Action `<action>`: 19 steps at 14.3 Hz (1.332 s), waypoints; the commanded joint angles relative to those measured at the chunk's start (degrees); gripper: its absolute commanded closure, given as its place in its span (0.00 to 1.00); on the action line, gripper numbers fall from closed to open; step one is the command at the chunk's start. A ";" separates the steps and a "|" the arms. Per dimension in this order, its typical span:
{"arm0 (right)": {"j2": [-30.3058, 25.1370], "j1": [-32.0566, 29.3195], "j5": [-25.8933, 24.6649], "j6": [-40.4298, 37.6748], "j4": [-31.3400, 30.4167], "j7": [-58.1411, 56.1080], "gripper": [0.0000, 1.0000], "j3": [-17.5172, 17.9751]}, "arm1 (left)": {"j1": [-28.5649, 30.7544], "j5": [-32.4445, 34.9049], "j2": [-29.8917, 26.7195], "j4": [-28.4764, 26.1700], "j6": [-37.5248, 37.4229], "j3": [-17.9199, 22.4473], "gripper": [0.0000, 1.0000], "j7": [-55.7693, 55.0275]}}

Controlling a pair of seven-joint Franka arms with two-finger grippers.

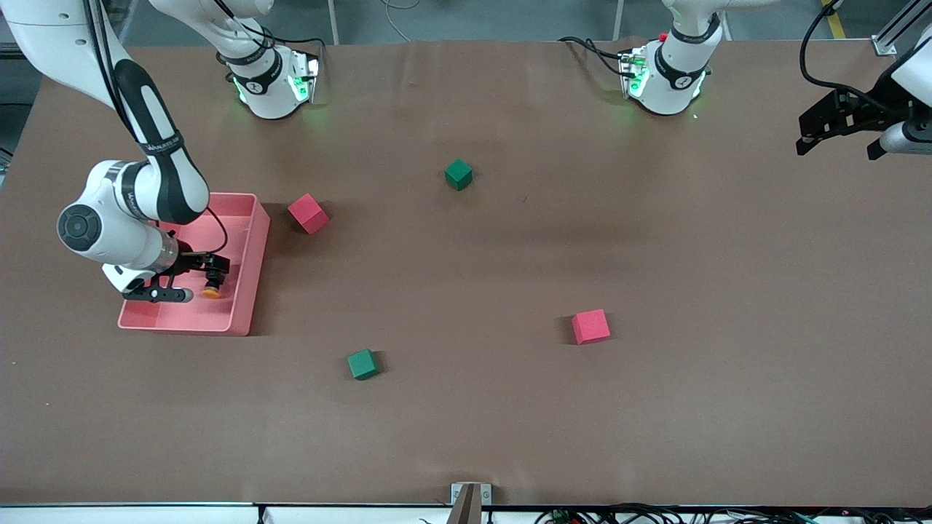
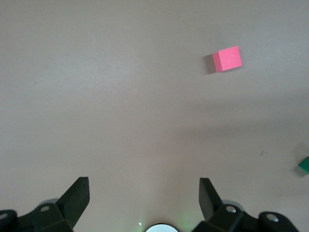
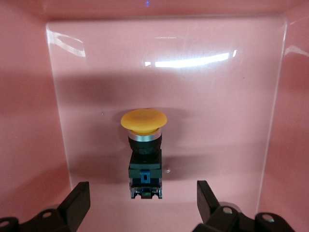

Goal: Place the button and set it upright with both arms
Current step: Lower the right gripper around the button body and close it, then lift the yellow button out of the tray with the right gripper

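Note:
The button (image 1: 211, 292) lies on its side on the floor of a pink tray (image 1: 251, 262), toward the right arm's end of the table. In the right wrist view the button (image 3: 144, 150) shows an orange cap and a black-and-blue body against the tray floor. My right gripper (image 1: 196, 285) reaches down into the tray; it (image 3: 142, 187) is open, with a finger on each side of the button's body end and a clear gap to both. My left gripper (image 1: 839, 148) waits open and holds nothing, up over the left arm's end of the table (image 2: 144, 181).
Two red cubes (image 1: 308, 213) (image 1: 590, 326) and two green cubes (image 1: 459, 174) (image 1: 362, 364) lie scattered on the brown table. The left wrist view catches one red cube (image 2: 227, 59) and the edge of a green cube (image 2: 304, 165). The tray walls close in around my right gripper.

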 commanded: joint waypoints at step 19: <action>4.65 -0.97 0.83 5.84 -0.65 -3.82 0.80 0.97 | 0.33 0.73 1.10 1.56 -0.42 -0.32 0.00 0.92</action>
